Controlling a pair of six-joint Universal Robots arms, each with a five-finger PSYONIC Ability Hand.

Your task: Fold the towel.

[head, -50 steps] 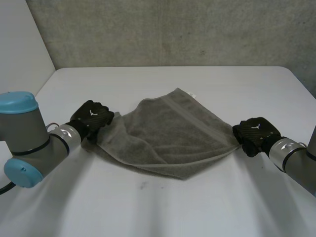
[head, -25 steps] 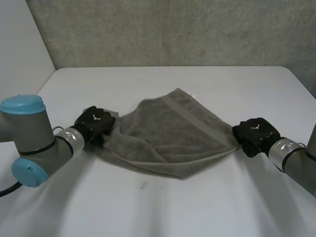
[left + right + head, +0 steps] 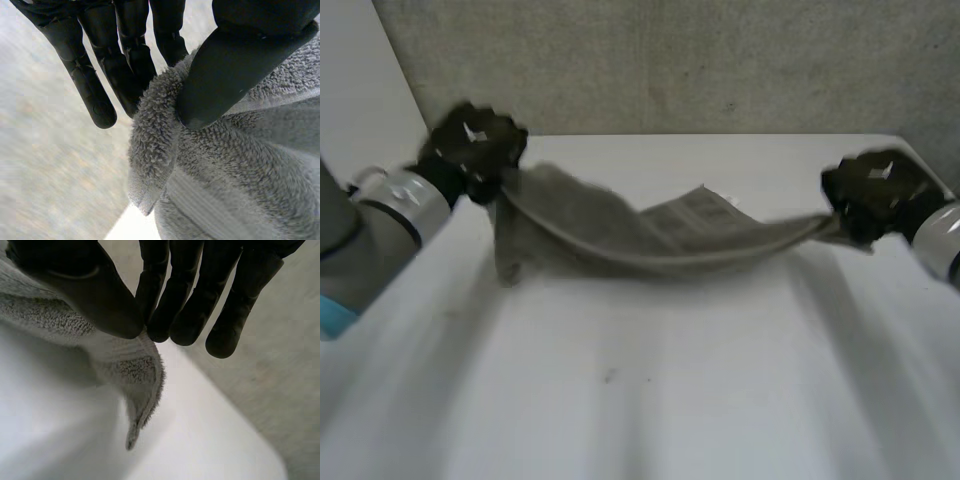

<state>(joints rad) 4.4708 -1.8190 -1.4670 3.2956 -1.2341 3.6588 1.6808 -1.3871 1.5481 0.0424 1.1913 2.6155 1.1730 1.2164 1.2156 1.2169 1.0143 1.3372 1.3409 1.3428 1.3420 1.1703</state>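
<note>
Above the far half of the table (image 3: 620,400) the towel (image 3: 650,245) hangs in the air and sags in its middle. I judge it soft, limp and light, best held at its corners. Toward the far left corner, my left hand (image 3: 472,148) pinches one towel corner between thumb and fingers. Toward the far right corner, my right hand (image 3: 873,192) pinches another corner the same way.
</note>
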